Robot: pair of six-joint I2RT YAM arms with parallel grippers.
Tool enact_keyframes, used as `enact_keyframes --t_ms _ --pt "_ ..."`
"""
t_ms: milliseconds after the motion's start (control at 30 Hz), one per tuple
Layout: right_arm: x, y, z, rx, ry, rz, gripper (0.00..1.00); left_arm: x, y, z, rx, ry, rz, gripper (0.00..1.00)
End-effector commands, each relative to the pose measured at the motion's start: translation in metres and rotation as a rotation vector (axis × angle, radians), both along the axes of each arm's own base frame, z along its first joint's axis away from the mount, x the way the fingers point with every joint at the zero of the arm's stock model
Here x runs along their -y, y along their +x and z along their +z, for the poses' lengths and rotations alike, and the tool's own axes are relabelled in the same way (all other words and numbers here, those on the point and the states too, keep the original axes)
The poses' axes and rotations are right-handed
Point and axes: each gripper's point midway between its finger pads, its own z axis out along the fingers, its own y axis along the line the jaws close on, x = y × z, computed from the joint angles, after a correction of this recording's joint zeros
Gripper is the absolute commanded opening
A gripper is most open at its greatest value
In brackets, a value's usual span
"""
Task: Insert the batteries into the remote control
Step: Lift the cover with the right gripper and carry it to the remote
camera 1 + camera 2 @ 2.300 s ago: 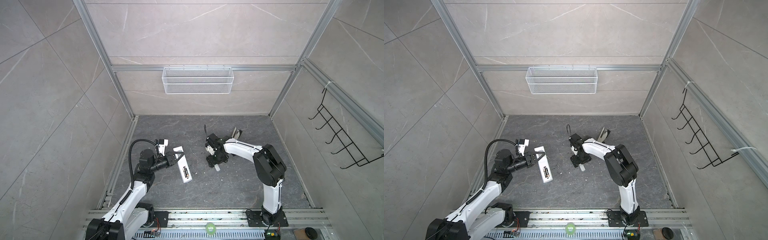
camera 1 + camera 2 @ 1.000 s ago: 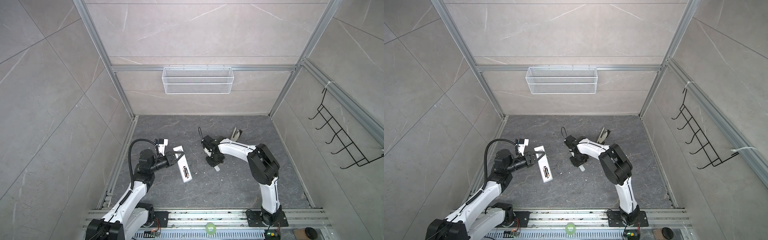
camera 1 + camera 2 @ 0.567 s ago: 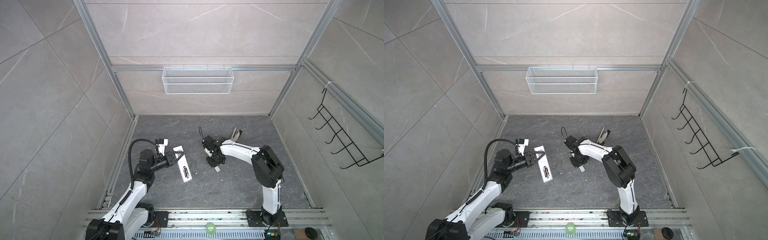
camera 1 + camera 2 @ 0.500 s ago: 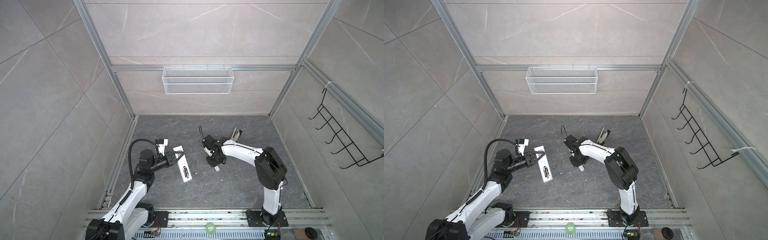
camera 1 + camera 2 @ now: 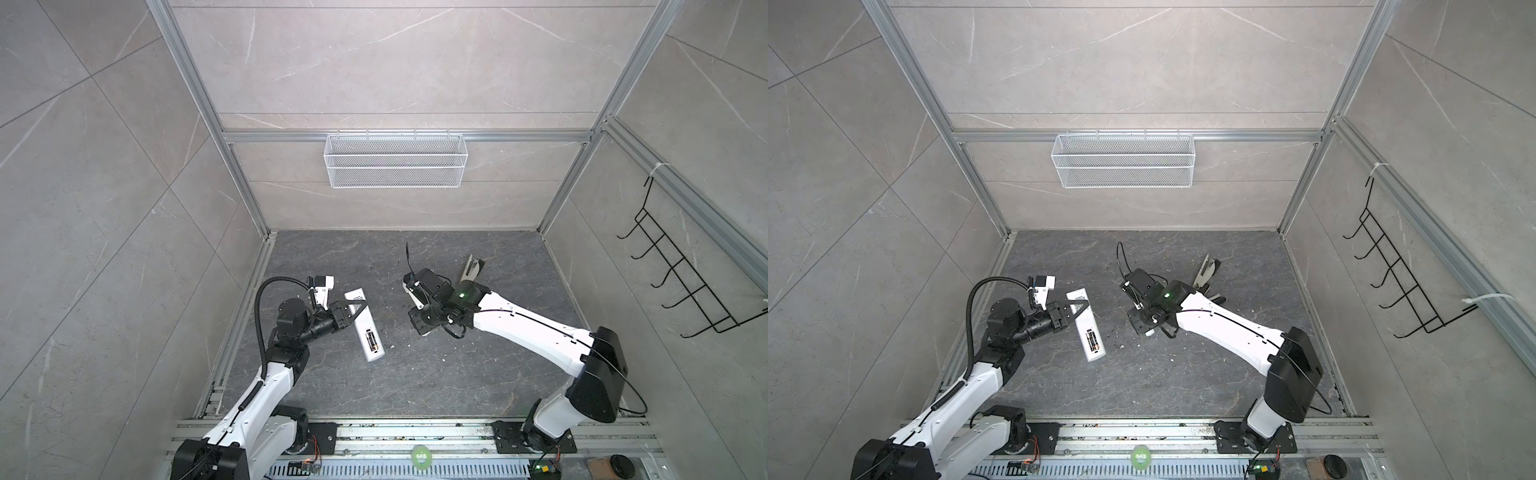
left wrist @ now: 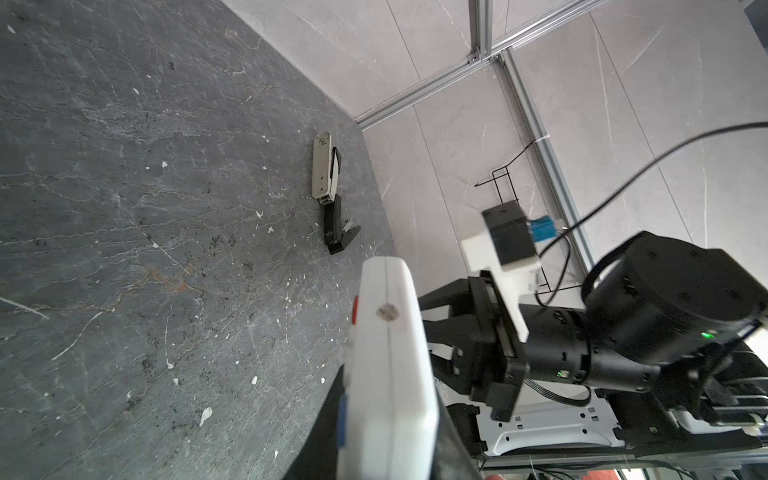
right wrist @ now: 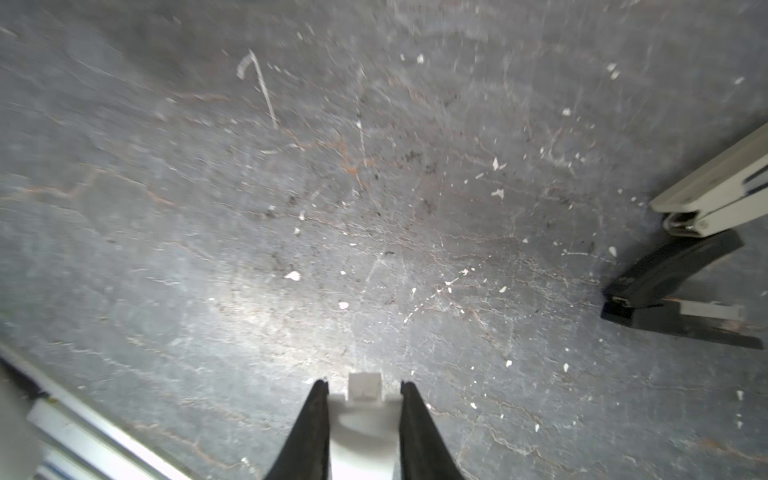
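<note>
White and slim, the remote control (image 5: 365, 328) is pinched near its far end by the left gripper (image 5: 357, 308), whose black fingers press on its back and its button face and hold it off the dark stone floor (image 5: 415, 386), over the left part of the cell. Both top views show its back turned up with an open bay toward the near end. The batteries (image 5: 1093, 340) appear to sit side by side in that bay, though they are too small there to be sure of more. The left wrist view gives none of that: it sees the remote end-on, with a red and a blue button on the face turned toward the floor. Only the right wrist view shows what the right gripper (image 7: 361, 388) has — a white plastic piece (image 7: 362, 419) with a small tab, nipped between its dark fingers well above the floor. Beyond it lies a grey-and-black stapler (image 7: 673, 270), splayed open — toward the back right in the top views.
</note>
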Motion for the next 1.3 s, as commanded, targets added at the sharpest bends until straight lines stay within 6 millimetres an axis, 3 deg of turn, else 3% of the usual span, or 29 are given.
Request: enact_keyframes --t_ms 0,133,633,1267 --pt "-0.008 -0.004 0.031 0.078 0.060 -0.043 0.13 -0.001 0.006 0.023 0.076 -0.041 0.023 0.00" --pt "-0.028 -0.016 0.052 0.133 0.120 -0.029 0.13 -0.002 0.008 0.023 0.076 -0.041 0.038 0.00" --pt "-0.086 -0.039 0.089 0.240 0.280 0.056 0.11 -0.002 0.011 0.019 0.083 -0.029 0.040 0.00" --pt "-0.101 -0.039 0.105 0.305 0.336 0.038 0.09 -0.002 0.015 0.020 0.083 -0.027 0.050 0.00"
